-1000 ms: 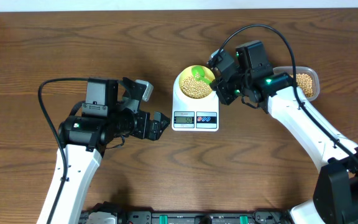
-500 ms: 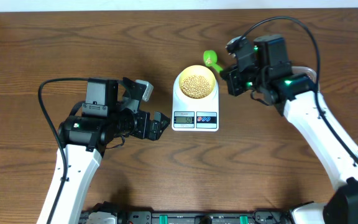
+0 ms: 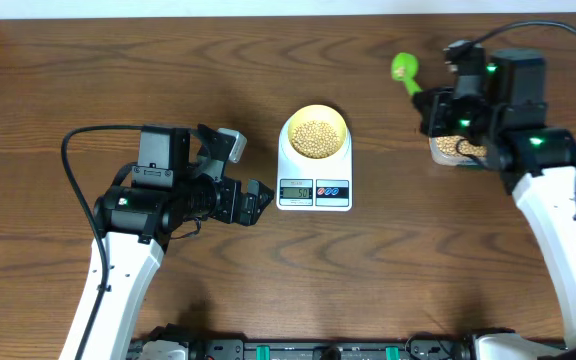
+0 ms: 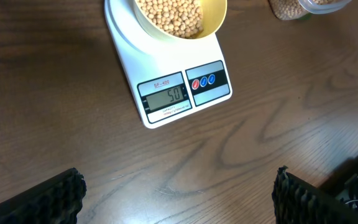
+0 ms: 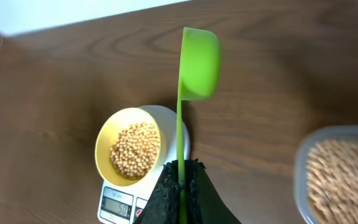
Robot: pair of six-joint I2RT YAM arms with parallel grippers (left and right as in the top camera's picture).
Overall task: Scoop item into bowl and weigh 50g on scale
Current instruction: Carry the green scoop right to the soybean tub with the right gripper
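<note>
My right gripper is clamped on the handle of the green scoop. It holds the scoop up over the table's far right corner, beside the tub of spare beans near the right edge, so nothing hangs over the scale to upset the reading. I see a few beans in the scoop, though its cup is side-on to my wrist camera. The beans being weighed lie heaped in the yellow bowl, which sits square on the scale at mid-table towards the far edge. My left gripper hovers by the scale's near left side, fingers wide apart and holding nothing, with the display facing it. That seems to read 50, so I judge the weighing about done.
</note>
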